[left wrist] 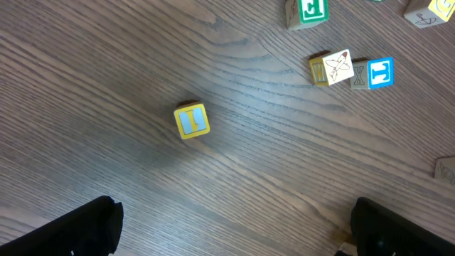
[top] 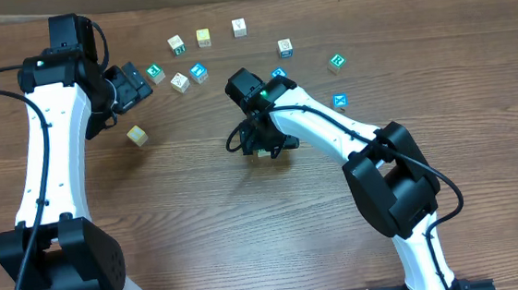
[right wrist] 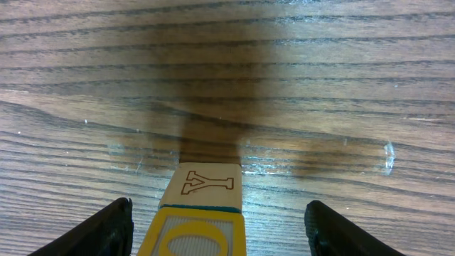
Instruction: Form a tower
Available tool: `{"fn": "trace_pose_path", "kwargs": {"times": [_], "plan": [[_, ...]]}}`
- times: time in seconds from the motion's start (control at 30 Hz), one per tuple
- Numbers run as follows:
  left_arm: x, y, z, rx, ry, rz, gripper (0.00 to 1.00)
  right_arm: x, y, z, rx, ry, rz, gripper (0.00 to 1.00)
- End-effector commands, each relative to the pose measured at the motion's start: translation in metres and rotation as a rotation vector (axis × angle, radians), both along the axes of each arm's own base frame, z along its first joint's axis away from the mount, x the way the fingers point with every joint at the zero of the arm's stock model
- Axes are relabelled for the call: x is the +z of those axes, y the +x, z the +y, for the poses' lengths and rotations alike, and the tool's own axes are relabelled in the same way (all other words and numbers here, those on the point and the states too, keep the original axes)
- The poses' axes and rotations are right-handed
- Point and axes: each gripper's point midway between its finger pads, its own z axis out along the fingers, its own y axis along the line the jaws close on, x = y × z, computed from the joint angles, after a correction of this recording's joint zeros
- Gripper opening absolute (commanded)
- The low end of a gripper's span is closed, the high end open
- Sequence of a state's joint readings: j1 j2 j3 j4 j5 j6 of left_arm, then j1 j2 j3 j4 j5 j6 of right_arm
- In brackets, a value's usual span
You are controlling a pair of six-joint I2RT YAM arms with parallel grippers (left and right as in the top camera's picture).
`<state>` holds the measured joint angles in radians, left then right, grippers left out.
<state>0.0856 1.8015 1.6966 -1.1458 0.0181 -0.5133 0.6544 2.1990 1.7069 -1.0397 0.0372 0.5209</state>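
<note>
From the right wrist, the right jaws stand apart on either side of the tower (right wrist: 202, 213), a narrow stack of small wooden alphabet cubes. Its yellow-framed face is nearest, a pale "Y" face lies beyond, and it touches neither jaw. Past it lies the brown wood-grain surface (right wrist: 320, 85). Overhead, the white right arm (top: 332, 130) hides the stack at mid-surface. The left jaws are wide apart, short of a loose yellow-edged cube (left wrist: 192, 121).

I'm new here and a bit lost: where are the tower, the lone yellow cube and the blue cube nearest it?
tower (right wrist: 207, 183), right wrist view, on its pale top face with the Y.
lone yellow cube (left wrist: 192, 121), left wrist view, middle of its upper face.
blue cube (left wrist: 381, 72), left wrist view, on its blue printed face.
</note>
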Motion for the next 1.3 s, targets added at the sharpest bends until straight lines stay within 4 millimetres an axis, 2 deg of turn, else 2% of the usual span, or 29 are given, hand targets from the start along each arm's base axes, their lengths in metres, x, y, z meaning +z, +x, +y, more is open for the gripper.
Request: {"fn": "trace_pose_path", "kwargs": {"times": [0.0, 0.7, 0.9, 1.27], "plan": [[-0.0046, 0.0002, 0.0004, -0.018, 0.011, 0.014, 1.0, -0.0152, -0.0013, -0.0035, -0.006, -0.03, 0.016, 0.73], [-0.0047, 0.0002, 0.0005, -0.018, 0.011, 0.014, 1.0, -0.0197, -0.0018, -0.004, -0.006, -0.03, 0.016, 0.73], [-0.0047, 0.0002, 0.0005, -0.018, 0.011, 0.014, 1.0, -0.0198, -0.0033, -0.0052, -0.006, -0.034, 0.022, 0.53], [-0.0047, 0.0002, 0.0005, -0.018, 0.011, 0.014, 0.99, -0.019, -0.0044, -0.0061, -0.002, -0.039, 0.028, 0.38]]}}
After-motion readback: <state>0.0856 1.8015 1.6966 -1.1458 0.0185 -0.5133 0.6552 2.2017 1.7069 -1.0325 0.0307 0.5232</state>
